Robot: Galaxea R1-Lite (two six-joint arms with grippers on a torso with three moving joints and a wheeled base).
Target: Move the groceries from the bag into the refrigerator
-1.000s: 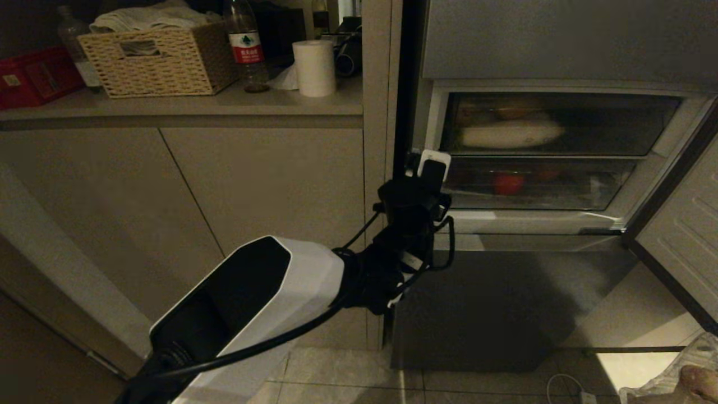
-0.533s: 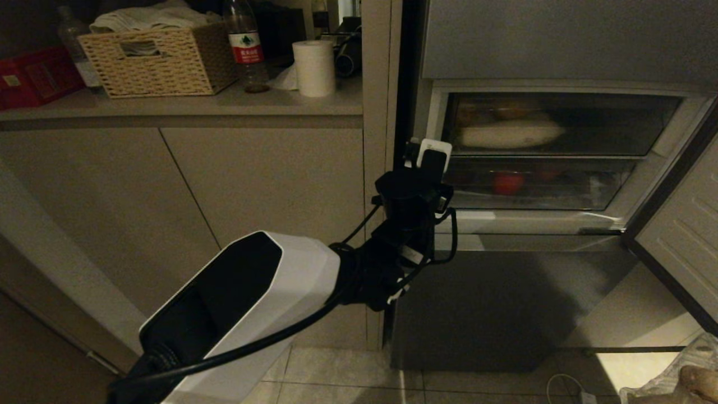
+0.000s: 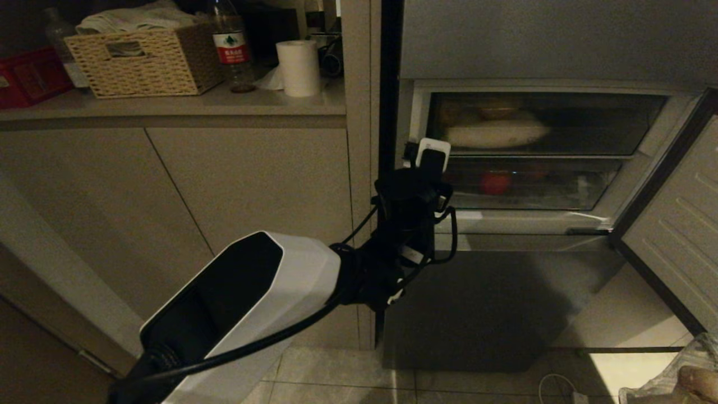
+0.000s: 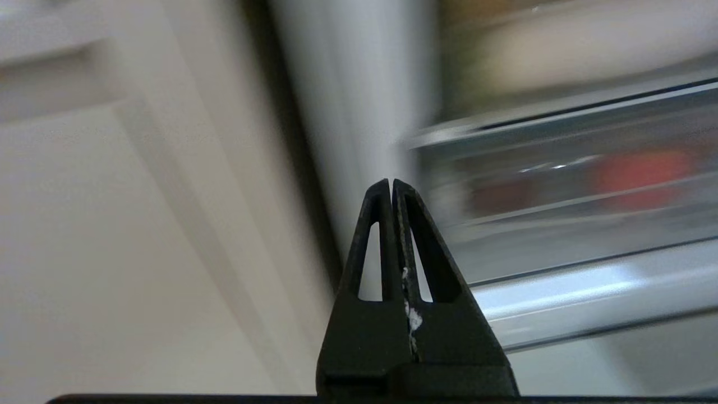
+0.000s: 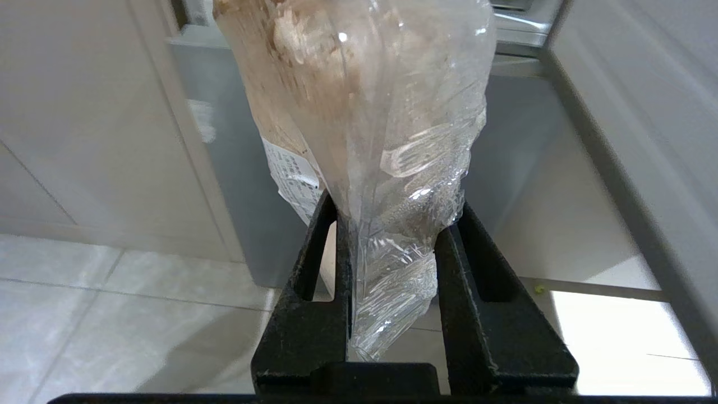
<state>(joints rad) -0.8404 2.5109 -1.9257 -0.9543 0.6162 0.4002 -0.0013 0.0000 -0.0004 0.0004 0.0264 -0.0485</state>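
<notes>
Groceries first: a clear-wrapped pack of pale beige lumps stands upright in the clenched right gripper, lower right of the head view. Up centre-right, the refrigerator gapes open. Left gripper (pinched shut, empty) hovers at its left edge.

Baskets: one wicker basket
Bottles: one water bottle, one other clear bottle
Paper rolls: one paper roll
Red boxes: one red box

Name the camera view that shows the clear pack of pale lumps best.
The right wrist view: the clear pack fills it, clamped in the right claw. The head view catches only a corner of it at the frame edge. The left wrist view shows none of it.
</notes>
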